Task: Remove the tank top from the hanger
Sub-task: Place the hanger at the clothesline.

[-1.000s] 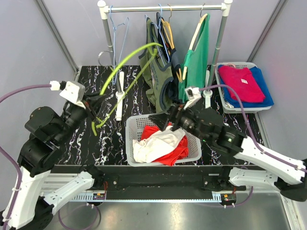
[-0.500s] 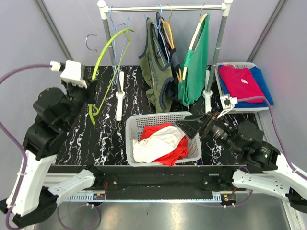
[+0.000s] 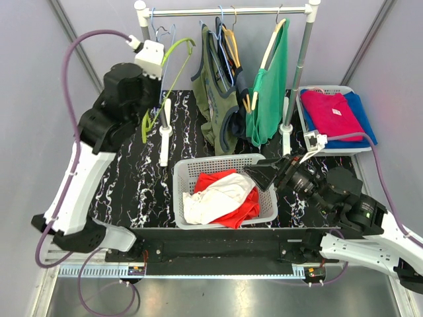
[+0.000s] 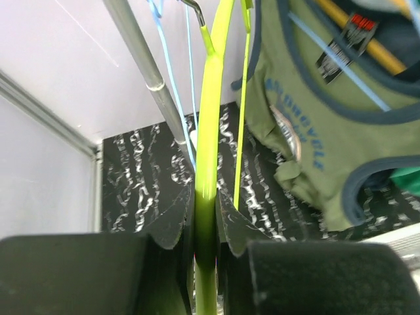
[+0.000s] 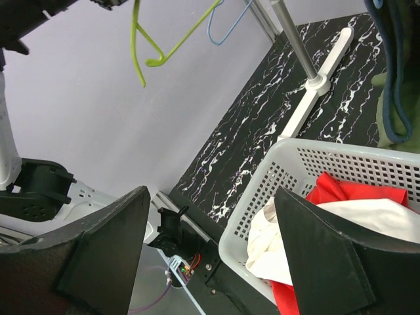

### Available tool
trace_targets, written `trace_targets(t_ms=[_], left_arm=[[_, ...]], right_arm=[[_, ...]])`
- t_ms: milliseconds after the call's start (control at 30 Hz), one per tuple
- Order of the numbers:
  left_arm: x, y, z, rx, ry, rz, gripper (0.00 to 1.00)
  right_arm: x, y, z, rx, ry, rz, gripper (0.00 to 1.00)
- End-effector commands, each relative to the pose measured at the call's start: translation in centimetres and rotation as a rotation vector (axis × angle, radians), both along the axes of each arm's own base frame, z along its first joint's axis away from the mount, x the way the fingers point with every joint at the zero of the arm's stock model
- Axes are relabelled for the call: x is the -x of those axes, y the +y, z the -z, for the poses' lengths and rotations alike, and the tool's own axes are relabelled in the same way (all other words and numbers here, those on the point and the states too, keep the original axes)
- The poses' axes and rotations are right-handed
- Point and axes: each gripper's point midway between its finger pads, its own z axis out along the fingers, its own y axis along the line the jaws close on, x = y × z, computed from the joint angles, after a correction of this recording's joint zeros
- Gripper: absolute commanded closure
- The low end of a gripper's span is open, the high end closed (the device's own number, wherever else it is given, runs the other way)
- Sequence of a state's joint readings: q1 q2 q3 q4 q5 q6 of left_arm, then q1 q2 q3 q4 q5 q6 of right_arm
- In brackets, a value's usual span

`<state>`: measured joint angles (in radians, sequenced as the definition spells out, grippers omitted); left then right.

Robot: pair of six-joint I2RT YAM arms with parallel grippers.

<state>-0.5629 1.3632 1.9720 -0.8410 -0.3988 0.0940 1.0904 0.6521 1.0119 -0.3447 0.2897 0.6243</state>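
- Left gripper [image 4: 205, 216] narrow, clamped on bare lime hanger [image 4: 211, 131], up by the rack rail [image 3: 225, 11].
- Right gripper [image 5: 210, 252] spread wide, holding nothing, just beside white basket [image 3: 218, 159].
- Red-and-white tank top [image 3: 221, 195] lies crumpled in basket, off hanger.

Tank top [image 3: 223, 195] in basket [image 3: 211, 160], hanger [image 4: 209, 131] bare

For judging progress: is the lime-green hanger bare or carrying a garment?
Bare: the lime-green hanger shows only its thin frame, with no cloth on it.
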Motion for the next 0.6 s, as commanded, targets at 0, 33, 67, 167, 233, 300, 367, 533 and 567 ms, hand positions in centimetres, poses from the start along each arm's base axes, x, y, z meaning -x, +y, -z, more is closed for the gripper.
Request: trace_targets(t_ms=[0,33,67,167,233,300,367,533,567], left_arm=[[-0.8,1.6,-3.4,-0.061,-0.099,-0.082,1.0],[-1.0,1.7,-3.7,-0.078,-0.106,-0.086,1.0],[-1.4,1.6,-3.5,-0.091,-0.103,-0.092,1.0],[-2.1,1.6,-3.9,-0.112,-0.126,-0.11,1.0],[-2.5,1.5,-4.3,-0.113,-0.144,-0.113,1.0],[-2.9,1.2,-4.8,-0.109,-0.157,-0.112,1.0],[-3.4,0.8,-4.8,-0.113,-0.159,-0.105,1.0],[-4.4,-0.2,-5.2,-0.125,-0.167,-0.086,1.0],[-4.9,-0.5,-4.9,-0.132,-0.16,-0.081,1.0]], right_arm=[[0.0,-1.3,-2.4,-0.042,-0.051,0.032,0.14],[0.0,-1.5,-2.5,-0.045,-0.056,0.035,0.14],[0.1,-1.6,-2.4,-0.044,-0.055,0.037,0.14],[0.2,-1.9,-2.3,-0.048,-0.061,0.036,0.14],[0.4,-2.2,-2.1,-0.056,-0.061,0.032,0.14],[0.6,-2.6,-1.8,-0.061,-0.062,0.034,0.14],[0.7,-2.9,-1.6,-0.066,-0.066,0.04,0.14],[0.7,-4.1,-1.0,-0.067,-0.082,0.066,0.13],[0.7,-4.1,-0.9,-0.06,-0.084,0.066,0.13]])
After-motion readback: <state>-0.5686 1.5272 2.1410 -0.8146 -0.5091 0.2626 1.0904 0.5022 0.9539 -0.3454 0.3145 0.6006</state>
